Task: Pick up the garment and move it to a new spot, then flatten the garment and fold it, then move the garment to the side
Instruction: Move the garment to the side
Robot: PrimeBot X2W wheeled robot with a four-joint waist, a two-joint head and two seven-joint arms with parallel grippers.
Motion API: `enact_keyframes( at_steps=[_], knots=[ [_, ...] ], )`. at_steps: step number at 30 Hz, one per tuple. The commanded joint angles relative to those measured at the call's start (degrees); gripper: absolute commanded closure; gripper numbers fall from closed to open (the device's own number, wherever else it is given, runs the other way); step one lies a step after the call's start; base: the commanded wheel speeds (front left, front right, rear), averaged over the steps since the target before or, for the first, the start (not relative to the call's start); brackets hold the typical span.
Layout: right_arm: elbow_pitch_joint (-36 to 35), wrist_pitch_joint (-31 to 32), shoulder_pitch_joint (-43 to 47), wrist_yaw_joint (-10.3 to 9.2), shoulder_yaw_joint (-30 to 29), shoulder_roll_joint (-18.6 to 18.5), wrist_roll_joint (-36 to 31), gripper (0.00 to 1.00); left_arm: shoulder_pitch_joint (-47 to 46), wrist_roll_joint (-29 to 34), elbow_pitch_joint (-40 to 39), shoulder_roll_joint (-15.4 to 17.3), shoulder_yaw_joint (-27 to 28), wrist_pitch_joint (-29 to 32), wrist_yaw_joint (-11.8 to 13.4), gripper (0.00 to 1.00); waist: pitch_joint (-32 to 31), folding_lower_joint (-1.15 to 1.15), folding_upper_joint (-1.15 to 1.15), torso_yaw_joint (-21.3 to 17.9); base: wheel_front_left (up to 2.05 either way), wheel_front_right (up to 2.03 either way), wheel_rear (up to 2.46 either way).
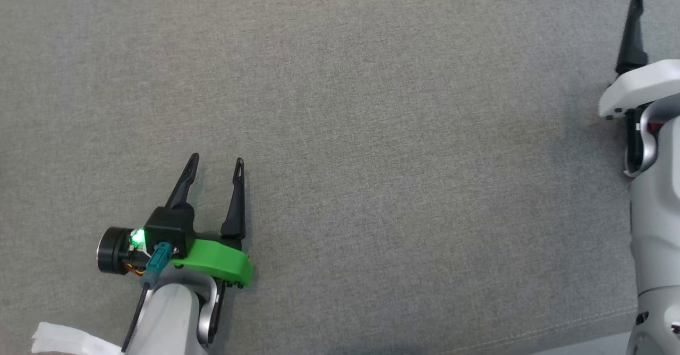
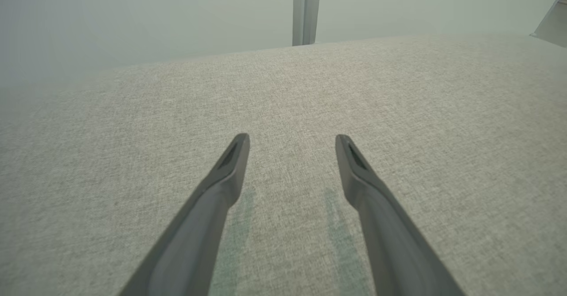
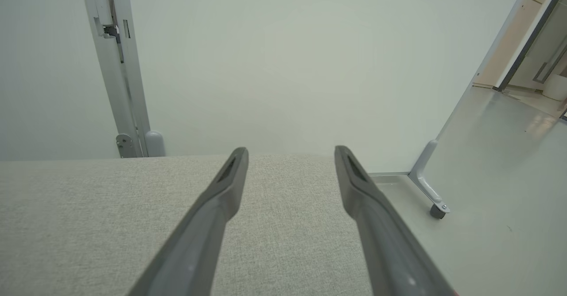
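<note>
as seen from the head camera, the left gripper (image 1: 218,158) lay at 7 o'clock over the grey fabric surface (image 1: 372,132), its two dark fingers spread apart and pointing toward 12 o'clock, with nothing between them. a green bracket (image 1: 220,263) sat at its wrist, with a green light (image 1: 138,236) lit at its 9 o'clock side. the left wrist view agreed: fingers parted, empty, bare weave beneath. the right gripper (image 3: 290,149) likewise stood with jaws wide and nothing held. its tips reached the far edge of the surface, with a pale panel (image 3: 288,65) beyond, a metal post (image 3: 119,87) at 10 o'clock and a castor (image 3: 438,211) on the floor (image 3: 496,176) at 4 o'clock. in the head view one of its fingers (image 1: 633,31) rose at 2 o'clock. a white cloth-like piece (image 1: 64,339) showed at 7 o'clock on the bottom edge, just beside the left forearm (image 1: 170,312). whether it was the garment could not be told.
</note>
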Motion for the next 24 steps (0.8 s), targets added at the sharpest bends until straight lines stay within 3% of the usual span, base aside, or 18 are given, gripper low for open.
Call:
enact_keyframes(
  at_steps=[1,10,24],
  knots=[
    [-1.60,-0.02,2.09,-0.06,1.98,0.93,2.15,0.00,1.00,-1.04,0.06,0.11,-0.06,-0.01,0.62,0.00,-2.11,0.00,0.00,1.82,0.00,0.00,0.00],
    [-8.48,-0.02,11.91,-0.06,12.14,3.71,9.54,0.00,3.41,-3.64,0.51,0.09,0.01,-0.01,2.70,0.00,-6.67,0.00,0.00,6.06,0.00,0.00,0.00],
    [-9.17,-0.02,25.97,-0.06,17.67,6.97,11.49,0.00,9.26,-5.36,1.35,0.10,2.70,-0.01,4.44,0.00,-14.98,0.00,0.00,9.22,0.00,0.00,0.00]
  ],
)
